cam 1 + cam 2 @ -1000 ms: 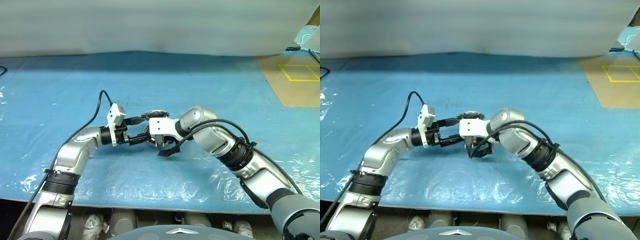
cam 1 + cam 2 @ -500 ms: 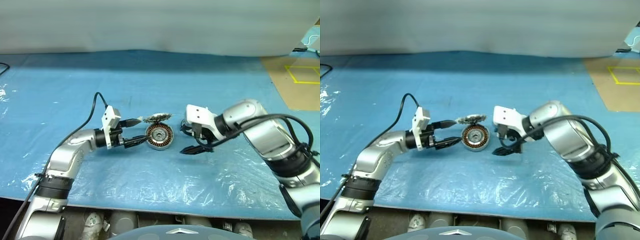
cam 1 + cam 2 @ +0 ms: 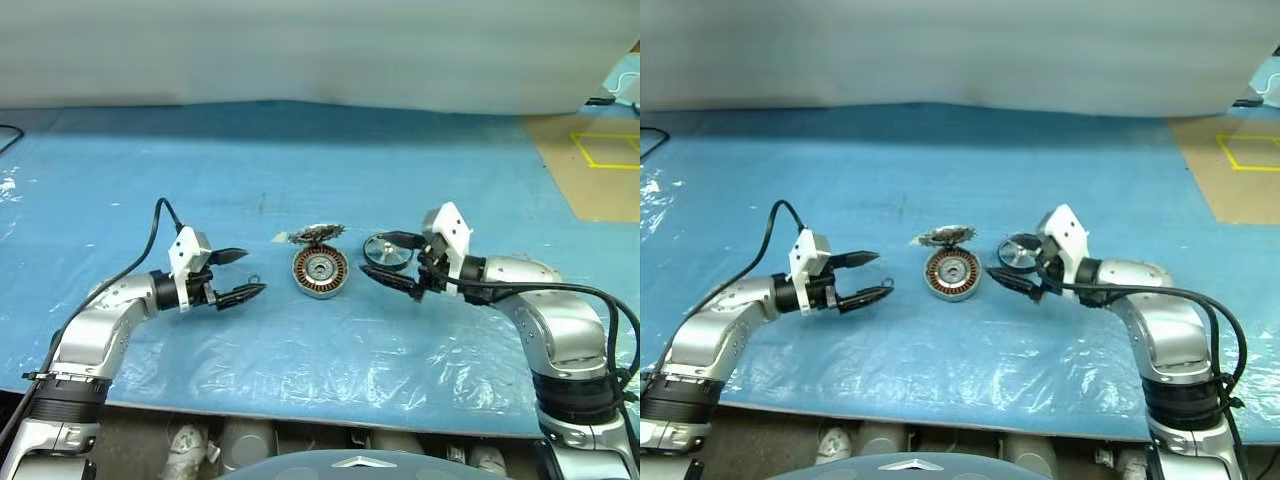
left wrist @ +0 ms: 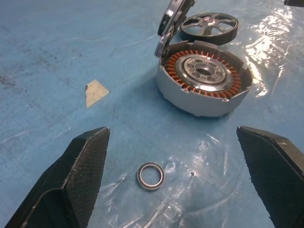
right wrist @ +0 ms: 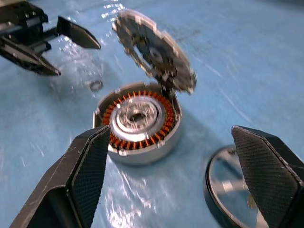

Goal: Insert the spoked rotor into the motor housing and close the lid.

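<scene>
The round silver motor housing (image 3: 320,271) with copper windings sits on the blue sheet (image 3: 300,350) between my grippers, its thin silvery lid (image 3: 316,234) hinged up. The flat grey spoked rotor (image 3: 388,251) lies just beside it, near my right gripper (image 3: 385,260). My left gripper (image 3: 240,274) and the right both stand wide, holding nothing.

Silver motor housing (image 4: 202,83) with copper-brown windings; silvery-grey lid (image 5: 154,54); dark grey spoked rotor (image 4: 209,26); small silver ring (image 4: 150,175); blue counter (image 3: 300,150) cover.
</scene>
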{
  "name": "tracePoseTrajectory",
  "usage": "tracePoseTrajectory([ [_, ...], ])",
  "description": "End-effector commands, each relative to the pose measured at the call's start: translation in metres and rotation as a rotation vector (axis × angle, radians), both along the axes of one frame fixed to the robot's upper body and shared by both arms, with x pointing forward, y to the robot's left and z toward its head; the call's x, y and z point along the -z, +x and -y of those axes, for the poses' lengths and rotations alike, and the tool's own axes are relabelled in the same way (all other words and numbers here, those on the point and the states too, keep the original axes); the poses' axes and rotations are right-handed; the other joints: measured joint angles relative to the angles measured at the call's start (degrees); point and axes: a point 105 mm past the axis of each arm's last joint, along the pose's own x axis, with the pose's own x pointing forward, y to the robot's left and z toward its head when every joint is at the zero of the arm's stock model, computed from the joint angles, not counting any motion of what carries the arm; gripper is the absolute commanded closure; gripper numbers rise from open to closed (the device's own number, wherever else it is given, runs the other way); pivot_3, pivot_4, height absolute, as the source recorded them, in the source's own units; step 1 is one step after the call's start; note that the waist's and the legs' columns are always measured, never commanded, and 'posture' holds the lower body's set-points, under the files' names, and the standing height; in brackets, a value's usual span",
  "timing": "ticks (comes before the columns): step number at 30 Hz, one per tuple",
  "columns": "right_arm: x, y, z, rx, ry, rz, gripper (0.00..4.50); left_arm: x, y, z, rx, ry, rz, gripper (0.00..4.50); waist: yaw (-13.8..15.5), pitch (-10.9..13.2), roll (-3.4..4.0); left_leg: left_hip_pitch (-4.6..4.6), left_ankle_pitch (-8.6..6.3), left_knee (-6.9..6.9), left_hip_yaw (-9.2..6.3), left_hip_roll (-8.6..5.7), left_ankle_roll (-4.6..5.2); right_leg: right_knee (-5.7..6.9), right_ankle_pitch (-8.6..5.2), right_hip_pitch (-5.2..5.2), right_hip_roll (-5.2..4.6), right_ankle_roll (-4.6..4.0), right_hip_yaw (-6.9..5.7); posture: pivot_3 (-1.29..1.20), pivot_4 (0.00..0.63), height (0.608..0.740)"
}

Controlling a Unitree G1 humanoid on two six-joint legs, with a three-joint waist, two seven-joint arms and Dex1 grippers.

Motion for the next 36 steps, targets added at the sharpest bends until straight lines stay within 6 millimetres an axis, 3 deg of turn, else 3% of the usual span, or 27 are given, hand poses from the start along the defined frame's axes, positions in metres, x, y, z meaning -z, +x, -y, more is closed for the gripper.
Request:
tracePoseTrajectory([
  [1, -0.016, 0.0, -0.002, -0.022, 0.014, 0.077, 0.24, -0.005, 0.005, -0.005, -0.001, 0.006, 0.038, 0.0, -0.21, 0.0, 0.0, 0.02, 0.0, 0.0, 0.0, 0.0, 0.0, 0.02, 0.0, -0.01, 0.02, 0.0, 0.01, 0.0, 0.15, 0.74],
  [8, -0.004, -0.013, -0.013, -0.089, -0.048, 0.05, 0.24, 0.011, 0.013, -0.017, -0.056, 0.049, 0.016, 0.0, -0.11, -0.01, 0.0, 0.0, 0.0, 0.0, -0.01, -0.01, 0.0, -0.01, 0.0, 0.0, 0.01, 0.0, 0.01, 0.0, 0.15, 0.74],
  [19, 0.0, -0.012, -0.008, -0.06, -0.096, 0.093, 0.24, 0.035, -0.002, -0.004, 0.012, 0.059, 0.073, 0.0, 0.05, -0.01, 0.0, 0.0, 0.0, 0.0, -0.02, 0.0, 0.0, 0.0, 0.0, 0.01, -0.02, 0.01, 0.0, 0.0, 0.15, 0.74],
  [23, 0.003, -0.021, -0.011, -0.098, -0.099, 0.093, 0.24, 0.043, -0.001, -0.003, 0.007, 0.086, 0.071, 0.0, 0.1, -0.01, 0.0, 0.0, 0.0, -0.01, -0.02, 0.01, 0.0, 0.0, -0.01, 0.02, -0.02, 0.01, -0.01, 0.0, 0.15, 0.74],
  [28, -0.02, -0.025, -0.022, -0.153, 0.046, 0.084, 0.24, 0.042, 0.006, -0.001, 0.003, 0.091, 0.083, 0.0, 0.03, -0.02, 0.01, 0.05, -0.01, 0.02, -0.03, 0.0, 0.02, 0.06, 0.0, 0.02, -0.02, 0.02, 0.01, 0.0, 0.15, 0.74],
  [36, -0.016, -0.042, -0.047, -0.339, 0.046, 0.011, 0.24, 0.034, 0.022, 0.002, -0.031, 0.057, 0.092, 0.0, 0.28, -0.03, -0.01, 0.04, 0.0, 0.05, -0.05, 0.0, 0.01, 0.05, 0.0, 0.08, -0.05, 0.02, -0.02, 0.0, 0.15, 0.74],
])
